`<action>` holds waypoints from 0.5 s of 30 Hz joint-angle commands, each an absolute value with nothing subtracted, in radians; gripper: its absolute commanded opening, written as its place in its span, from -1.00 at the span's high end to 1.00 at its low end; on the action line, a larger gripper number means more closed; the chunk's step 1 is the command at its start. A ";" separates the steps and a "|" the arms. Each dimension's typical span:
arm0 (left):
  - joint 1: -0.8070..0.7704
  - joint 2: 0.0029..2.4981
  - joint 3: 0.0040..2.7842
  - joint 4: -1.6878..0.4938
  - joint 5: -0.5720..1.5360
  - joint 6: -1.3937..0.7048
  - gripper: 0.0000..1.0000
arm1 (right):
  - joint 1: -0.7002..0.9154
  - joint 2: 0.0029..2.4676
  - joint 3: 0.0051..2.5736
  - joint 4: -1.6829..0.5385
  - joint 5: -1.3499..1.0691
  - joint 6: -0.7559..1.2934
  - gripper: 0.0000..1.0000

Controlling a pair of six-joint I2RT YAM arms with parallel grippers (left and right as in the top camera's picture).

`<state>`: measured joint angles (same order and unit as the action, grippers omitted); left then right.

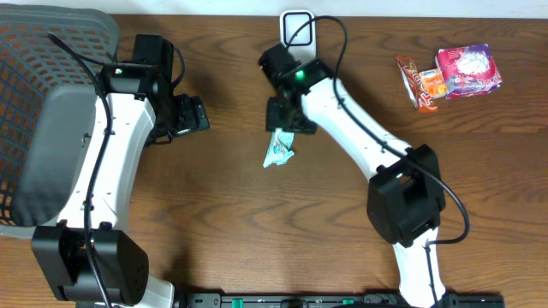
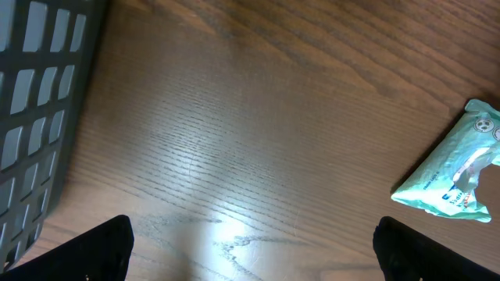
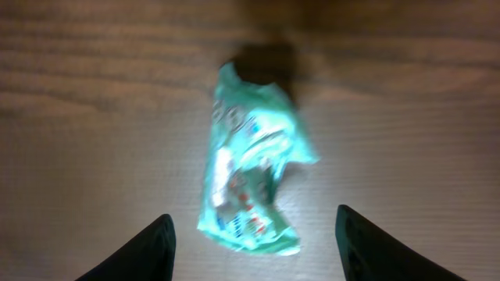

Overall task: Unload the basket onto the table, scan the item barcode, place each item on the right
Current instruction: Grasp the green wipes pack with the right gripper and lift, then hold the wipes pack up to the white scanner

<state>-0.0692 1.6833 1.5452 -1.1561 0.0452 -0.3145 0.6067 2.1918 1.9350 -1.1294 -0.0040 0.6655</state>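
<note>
The teal packet (image 1: 279, 149) lies flat on the brown table (image 1: 214, 214), near the middle of my overhead picture. It is crumpled, with its long side running roughly twelve to six. In the right wrist view the packet (image 3: 250, 168) has printed lettering on its near end, but it is too blurred for me to pick out a barcode.

The right gripper (image 1: 289, 120) hangs just at twelve o'clock of the packet, partly over its upper end. From the wrist camera I see that gripper (image 3: 254, 217) with its jaws apart, one finger (image 3: 152, 254) on each side of the packet's near end and neither touching it.

At twelve o'clock from there, by the table's far edge, stands a small white box (image 1: 297, 26) with a black cable looping over it.

The left gripper (image 1: 193, 115) sits at nine o'clock of the packet, well apart from it. Its jaws are spread wide (image 2: 251, 226) with only bare wood between them, and the packet (image 2: 453, 176) shows at three o'clock in that view.

A grey basket (image 1: 34, 51) fills the ten o'clock corner. At two o'clock lie an orange wrapper (image 1: 418, 83) and a pink packet (image 1: 468, 70), touching each other.
</note>
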 commanded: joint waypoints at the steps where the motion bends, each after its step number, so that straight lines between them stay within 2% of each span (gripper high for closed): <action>1: -0.068 1.695 1.539 -1.162 0.029 -0.320 -0.96 | 0.635 2.226 1.918 -1.125 0.022 0.722 -0.20; 6: -0.068 1.695 1.539 -1.163 0.029 -0.320 -0.95 | 0.654 2.275 1.918 -1.108 0.027 0.725 -0.13; 11: -0.068 1.695 1.539 -1.163 0.029 -0.320 -0.96 | 0.656 2.345 1.918 -1.111 0.047 0.725 0.09; 15: -0.068 1.695 1.539 -1.162 0.029 -0.320 -0.96 | 0.648 2.355 1.919 -1.134 0.094 0.725 0.60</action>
<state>-0.0692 1.6833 1.5448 -1.1561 0.0452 -0.3145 0.6521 2.3505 1.9274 -1.1229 0.0353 0.7151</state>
